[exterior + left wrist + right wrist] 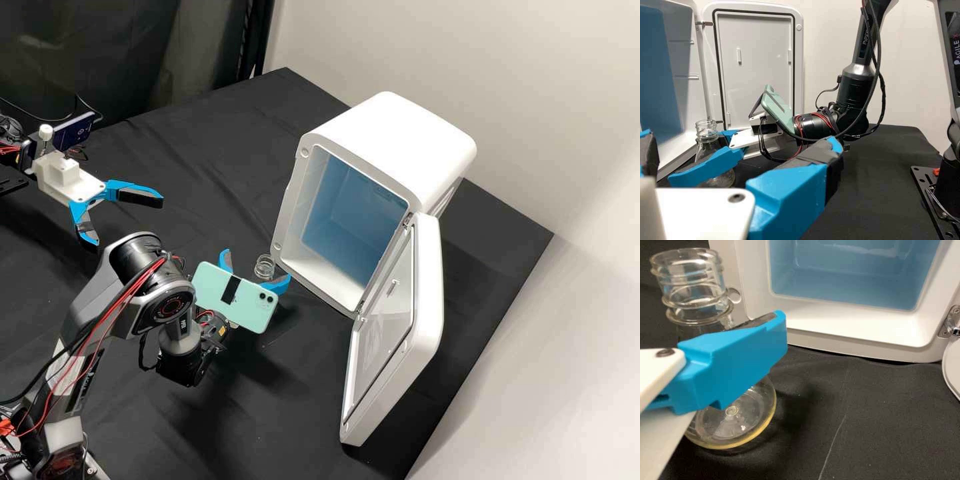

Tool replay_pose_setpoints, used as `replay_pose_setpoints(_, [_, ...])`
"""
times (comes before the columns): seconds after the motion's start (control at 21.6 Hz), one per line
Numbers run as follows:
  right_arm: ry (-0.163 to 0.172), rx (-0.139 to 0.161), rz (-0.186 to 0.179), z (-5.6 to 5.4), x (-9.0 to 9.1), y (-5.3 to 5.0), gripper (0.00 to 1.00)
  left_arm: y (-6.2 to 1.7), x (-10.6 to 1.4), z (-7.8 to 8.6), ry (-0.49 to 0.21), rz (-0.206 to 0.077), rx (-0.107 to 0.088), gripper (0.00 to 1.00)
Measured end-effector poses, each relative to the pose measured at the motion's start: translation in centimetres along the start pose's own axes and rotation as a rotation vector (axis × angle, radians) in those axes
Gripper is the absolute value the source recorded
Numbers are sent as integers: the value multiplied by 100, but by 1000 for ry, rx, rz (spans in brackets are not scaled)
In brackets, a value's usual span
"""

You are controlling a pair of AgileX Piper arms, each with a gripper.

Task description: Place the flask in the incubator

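A clear glass flask (pixel 265 267) stands upright on the black bench just in front of the incubator's opening. My right gripper (pixel 255 270) is open, with one blue finger on each side of the flask. Its finger (pixel 730 365) crosses the flask (pixel 715 340) at the shoulder; whether it touches the glass I cannot tell. The white incubator (pixel 400 147) has a blue inside and its door (pixel 407 307) swung wide open. My left gripper (pixel 123 220) hangs open and holding nothing, well back on the left. From there, the left wrist view shows the flask (pixel 707 152) and the door (pixel 757 65).
A mint-green phone (pixel 233 297) is mounted on the right arm's wrist and hides the flask's body in the high view. The open door juts toward the bench's right edge (pixel 507 313). Bare black bench (pixel 220 167) lies behind and left of the incubator.
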Motion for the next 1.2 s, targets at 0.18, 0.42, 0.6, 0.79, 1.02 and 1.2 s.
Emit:
replay_pose_setpoints(0.18, [-5, 6, -8, 25, 3, -26, 0, 0, 0, 0, 0, 0, 0, 100])
replay_pose_setpoints(0.42, [-5, 9, -16, 36, 5, -45, 0, 0, 0, 0, 0, 0, 0, 100])
replay_pose_setpoints(0.6, [-7, 11, -19, 44, 7, -55, 0, 0, 0, 0, 0, 0, 0, 100])
replay_pose_setpoints(0.79, [-9, 15, -22, 55, 11, -67, 0, 0, 0, 0, 0, 0, 0, 100])
replay_pose_setpoints(1.02, [-9, 15, -22, 55, 11, -67, 0, 0, 0, 0, 0, 0, 0, 100])
replay_pose_setpoints(1.2, [-9, 15, -22, 55, 11, -67, 0, 0, 0, 0, 0, 0, 0, 100])
